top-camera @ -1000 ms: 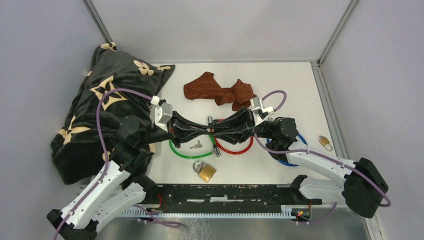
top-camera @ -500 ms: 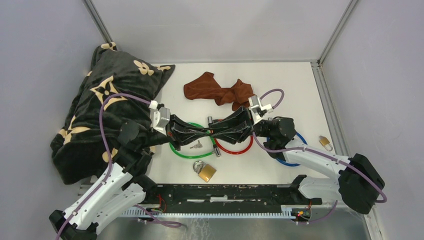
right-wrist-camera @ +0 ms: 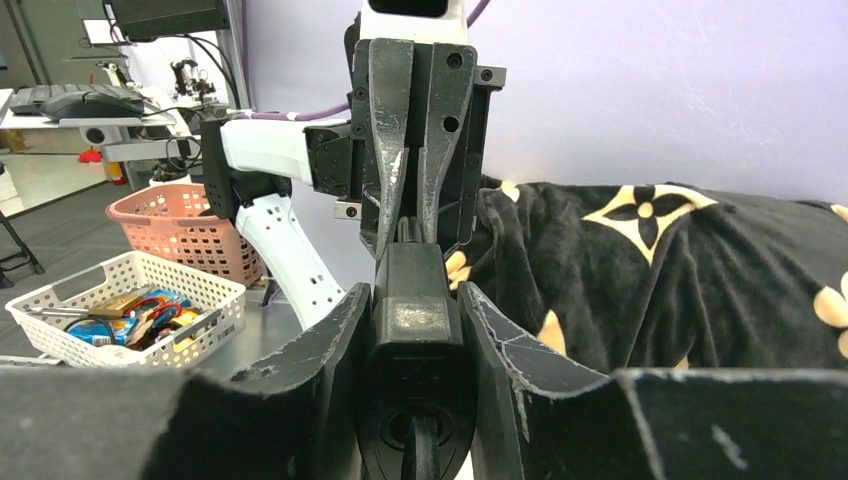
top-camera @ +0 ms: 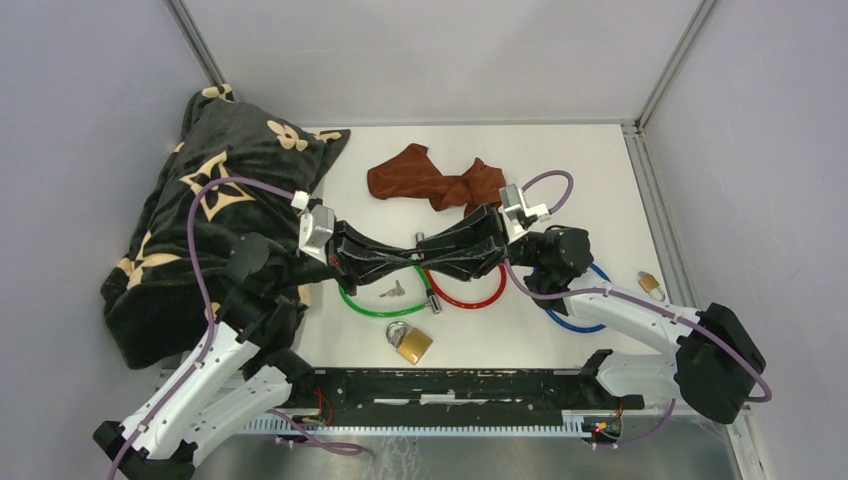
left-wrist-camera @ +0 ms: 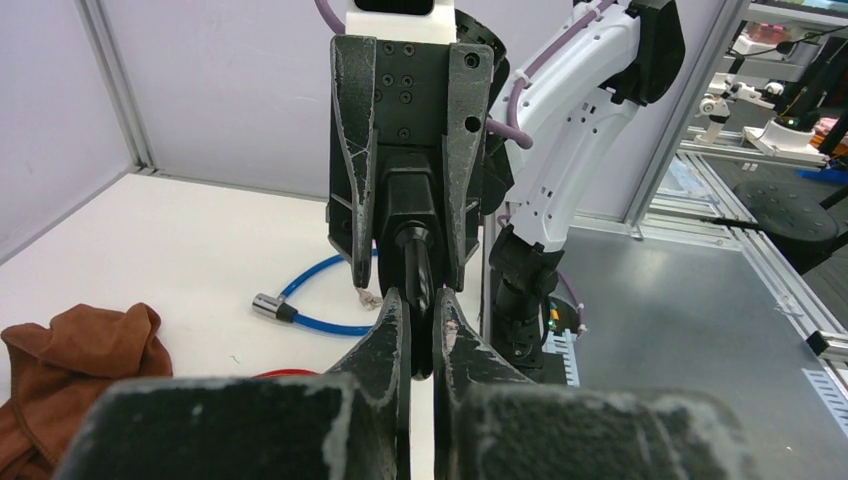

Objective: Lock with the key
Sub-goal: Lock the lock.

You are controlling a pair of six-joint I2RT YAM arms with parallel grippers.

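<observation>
Above the worktop (top-camera: 580, 180) middle, the black lock body (right-wrist-camera: 412, 320) is clamped between the part-open right fingers (right-wrist-camera: 330, 340). The key (left-wrist-camera: 422, 300), pinched in the shut left fingers (left-wrist-camera: 388, 330), appears seated in it. A steady wrist twist is called for next.

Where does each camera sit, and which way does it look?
Top external: high behind the bases, looking down at the table; left arm and right arm show.
Left wrist: on the left arm, facing the right fingers; its left fingers pinch the key.
Right wrist: on the right arm, facing the left fingers and blanket; its right fingers clamp the lock.
Shared: both wrist views show that lock, opposite ends.
</observation>
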